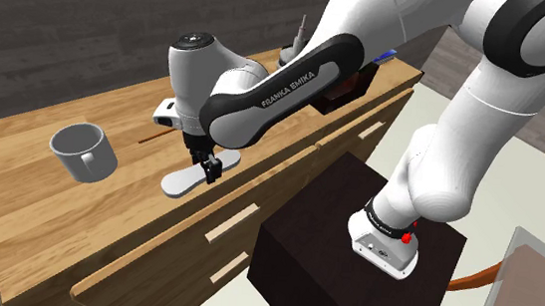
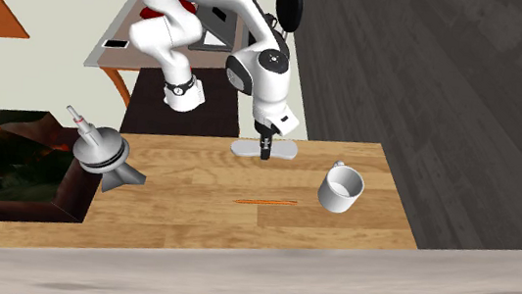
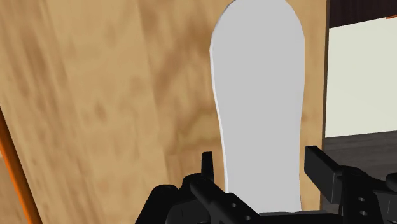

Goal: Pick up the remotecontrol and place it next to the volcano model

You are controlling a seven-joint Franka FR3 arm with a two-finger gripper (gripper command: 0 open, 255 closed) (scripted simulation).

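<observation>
Wood counter [image 2: 183, 217] with drawers [image 1: 152, 258] below, dark planks [image 1: 71, 21] behind; a grey mug [image 2: 341, 188] stands upright on it near a thin orange stick [image 2: 266, 202]. The pale grey remote control [image 3: 257, 95] lies flat at the counter's edge nearest the stand [image 1: 352, 263], well apart from the volcano model [image 2: 12, 161] at the second exterior view's left, and the black gripper [image 1: 210, 164] sits low over it, fingers spread either side, not clasping it
</observation>
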